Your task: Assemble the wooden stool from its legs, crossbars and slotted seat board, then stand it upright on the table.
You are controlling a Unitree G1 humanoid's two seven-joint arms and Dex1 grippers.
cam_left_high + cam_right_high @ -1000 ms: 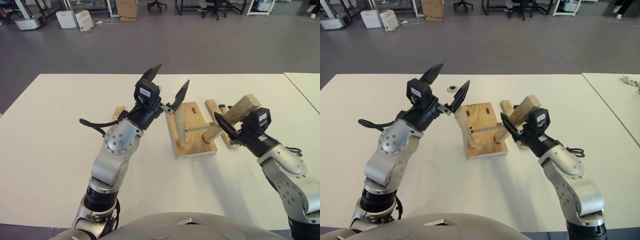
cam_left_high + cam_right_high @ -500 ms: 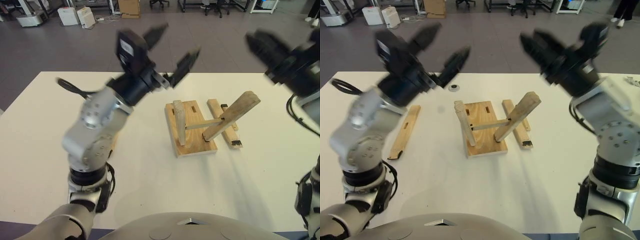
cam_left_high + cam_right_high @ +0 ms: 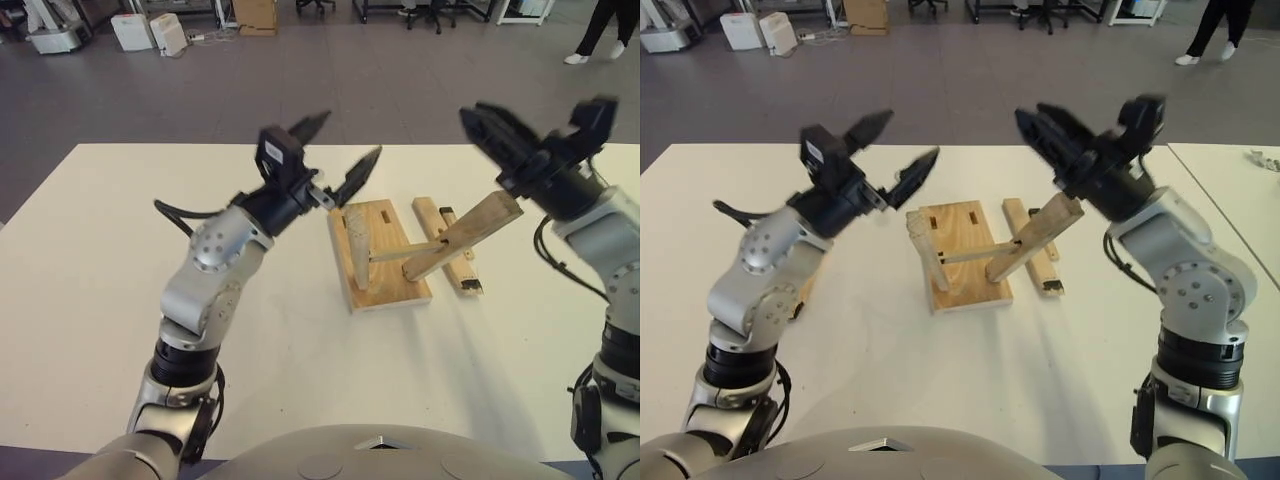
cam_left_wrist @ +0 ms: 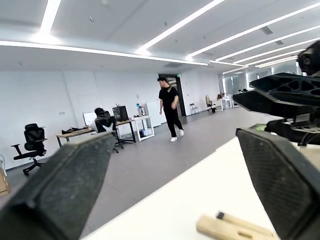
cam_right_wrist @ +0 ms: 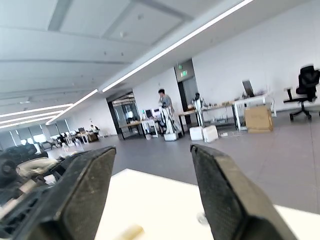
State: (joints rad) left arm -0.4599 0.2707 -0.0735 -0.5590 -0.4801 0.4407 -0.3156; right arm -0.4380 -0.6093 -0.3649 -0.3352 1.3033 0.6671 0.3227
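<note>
The slotted seat board [image 3: 392, 285] lies flat on the white table [image 3: 100, 250]. One leg [image 3: 357, 245] stands upright in it. A second leg [image 3: 470, 232] leans out to the right, and a thin crossbar [image 3: 405, 253] joins the two. My left gripper [image 3: 350, 135] hovers open above the board's far left corner and holds nothing. Its fingers [image 4: 55, 190] frame the left wrist view. My right gripper [image 3: 535, 118] hangs open and empty above the leaning leg's top. Its pads [image 5: 230, 200] are spread wide.
Spare wooden pieces [image 3: 447, 240] lie on the table just right of the board. Another slotted piece [image 3: 803, 288] peeks out behind my left arm. A second table's corner [image 3: 1255, 160] stands at the far right.
My right gripper has risen from beside the leaning leg to well above it. The left gripper swung up and came back down near the upright leg. The head camera has barely shifted.
</note>
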